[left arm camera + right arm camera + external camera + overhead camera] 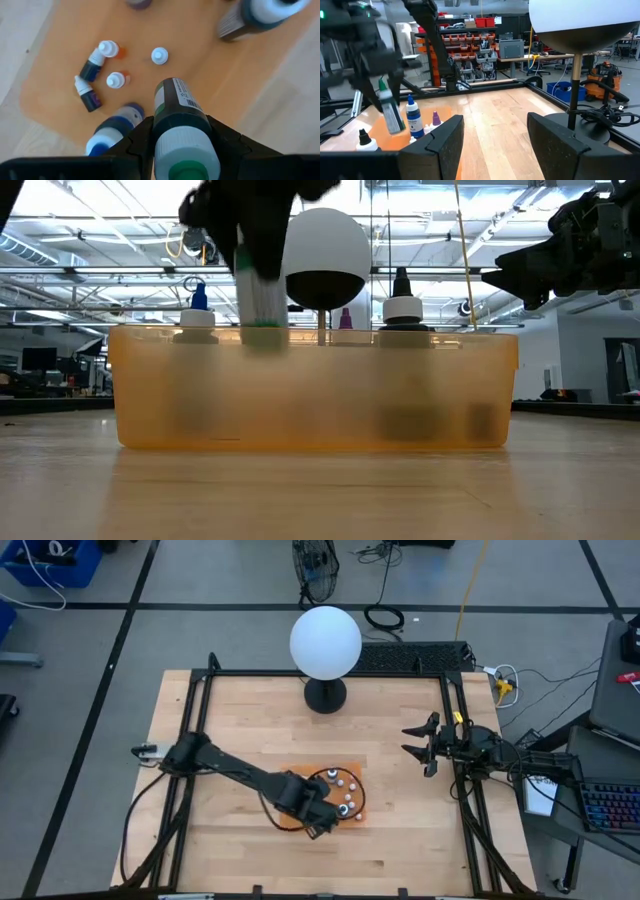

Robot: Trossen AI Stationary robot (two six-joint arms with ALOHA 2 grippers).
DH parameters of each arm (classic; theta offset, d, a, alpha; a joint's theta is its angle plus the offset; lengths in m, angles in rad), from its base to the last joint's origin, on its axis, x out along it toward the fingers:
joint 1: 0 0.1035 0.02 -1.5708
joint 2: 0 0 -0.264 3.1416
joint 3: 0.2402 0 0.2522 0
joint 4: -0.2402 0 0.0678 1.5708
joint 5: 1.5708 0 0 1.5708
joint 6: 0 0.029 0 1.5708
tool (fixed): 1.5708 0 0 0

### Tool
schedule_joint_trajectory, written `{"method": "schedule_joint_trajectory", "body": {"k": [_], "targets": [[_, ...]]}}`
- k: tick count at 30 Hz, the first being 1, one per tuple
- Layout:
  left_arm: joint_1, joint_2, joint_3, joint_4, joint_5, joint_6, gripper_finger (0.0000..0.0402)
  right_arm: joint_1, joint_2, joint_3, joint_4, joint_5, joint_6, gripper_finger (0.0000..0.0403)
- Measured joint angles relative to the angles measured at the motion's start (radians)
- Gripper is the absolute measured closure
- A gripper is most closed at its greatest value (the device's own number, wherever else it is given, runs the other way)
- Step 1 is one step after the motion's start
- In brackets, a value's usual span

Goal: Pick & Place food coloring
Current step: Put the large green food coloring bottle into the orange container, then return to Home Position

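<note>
A: Left end effector (pixel 182 150)?
B: Pinched on a green-capped food coloring bottle (pixel 177 117), held tilted above the orange tray (pixel 358 812) near the front middle of the tabletop (pixel 240 730).
A: Other bottles?
B: Seen inside the tray, some upright, some lying flat: a blue-tipped one (pixel 198 308), a black-tipped one (pixel 402 298), a purple tip (pixel 345 318) between them.
A: Right end effector (pixel 418 743)?
B: Fingers spread, nothing held, parked over the tabletop's right edge, well apart from the tray.
A: Anything else?
B: White globe lamp (pixel 325 642) stood at the back.
</note>
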Motion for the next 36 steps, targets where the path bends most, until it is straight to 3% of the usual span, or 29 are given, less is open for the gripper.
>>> {"method": "schedule_joint_trajectory", "body": {"k": [9,21,29,36], "targets": [[0.026,0.111,-0.002,0.055,0.014,0.073,0.0262,0.000,0.000,0.000,0.000,0.000,0.000,0.0195],[0.042,0.122,-0.002,0.104,0.048,0.088,0.0262,0.000,0.000,0.000,0.000,0.000,0.000,0.0195],[0.031,0.121,-0.002,0.103,0.048,0.066,0.0116,0.000,0.000,0.000,0.001,0.000,0.000,0.0195],[0.047,0.098,0.012,0.081,0.150,0.083,0.0052,0.000,0.000,0.000,0.000,0.000,0.000,0.0195]]}}
